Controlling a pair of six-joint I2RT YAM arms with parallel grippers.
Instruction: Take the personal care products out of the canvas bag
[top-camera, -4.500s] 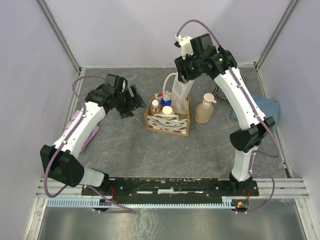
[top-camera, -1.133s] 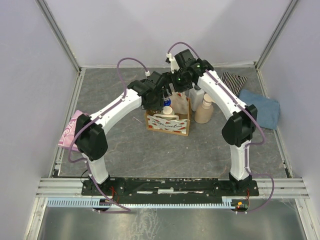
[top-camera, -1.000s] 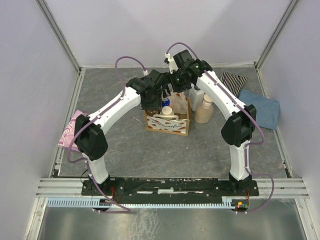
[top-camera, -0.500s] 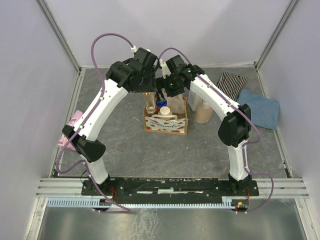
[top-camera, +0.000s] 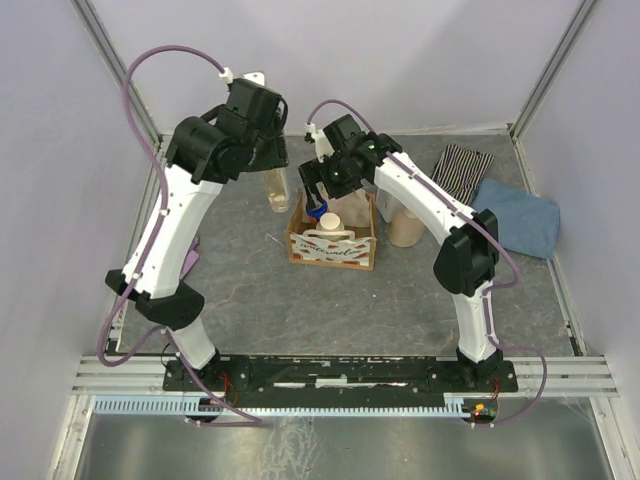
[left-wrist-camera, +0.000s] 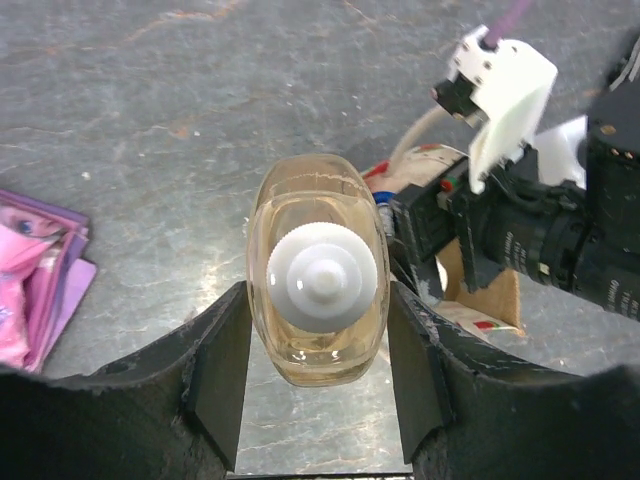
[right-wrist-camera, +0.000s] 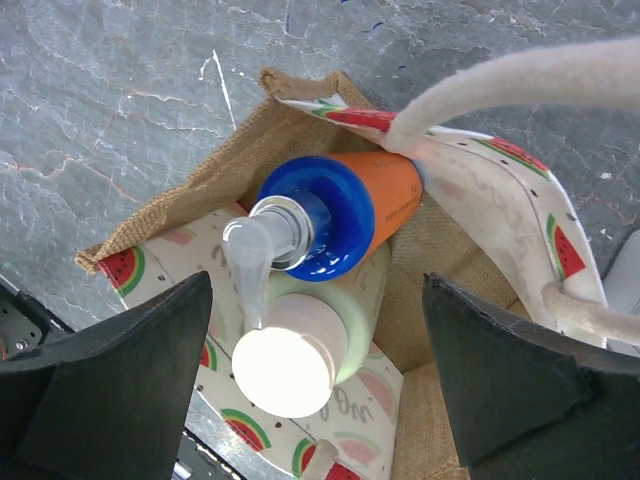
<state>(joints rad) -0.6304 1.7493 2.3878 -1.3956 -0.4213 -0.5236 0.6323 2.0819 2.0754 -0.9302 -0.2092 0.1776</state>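
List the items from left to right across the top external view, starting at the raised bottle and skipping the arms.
clear yellowish bottle → canvas bag → beige pump bottle → striped cloth → blue cloth

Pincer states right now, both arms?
Left pincer: closed on the yellowish white-capped bottle, outside the canvas bag.
Right pincer: open, empty, above the orange bottle in the bag.
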